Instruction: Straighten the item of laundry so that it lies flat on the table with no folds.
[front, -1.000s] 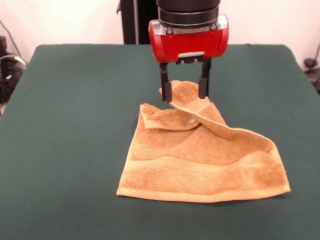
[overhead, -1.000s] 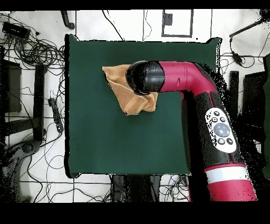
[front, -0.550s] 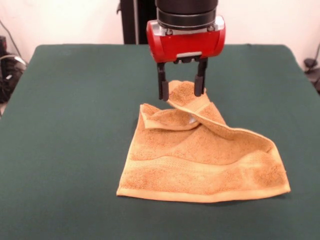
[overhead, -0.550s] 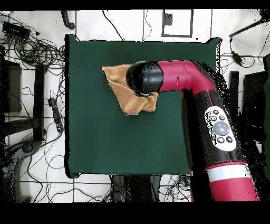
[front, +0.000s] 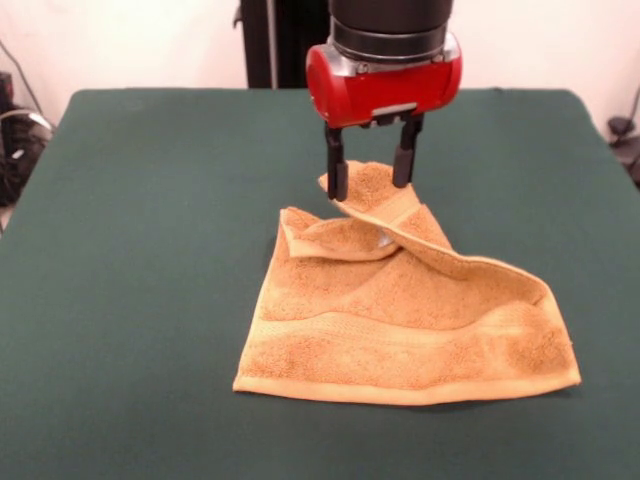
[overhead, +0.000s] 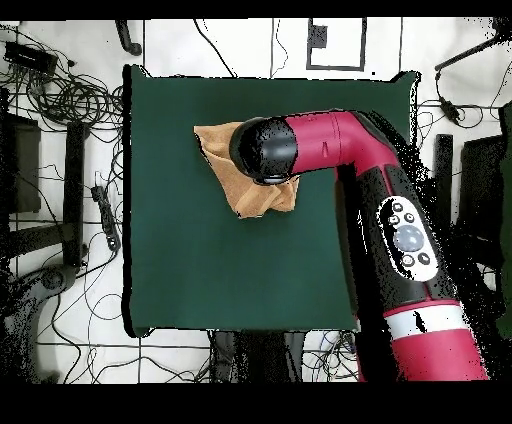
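Observation:
The golden-orange item of laundry lies on the green table, flat along its near edge with a border band. Its far part is folded over on itself, and one corner stands up in a ridge. My gripper hangs open well above the towel, over its near half, holding nothing. In the overhead view the arm's black wrist covers the gripper and the towel's middle. Only the towel's ends show on the table.
Cables and stands lie on the floor around the table. The red arm reaches in across the table's right side in the overhead view.
The gripper has kept about the same height and place in the front view, staying open. The towel has not moved.

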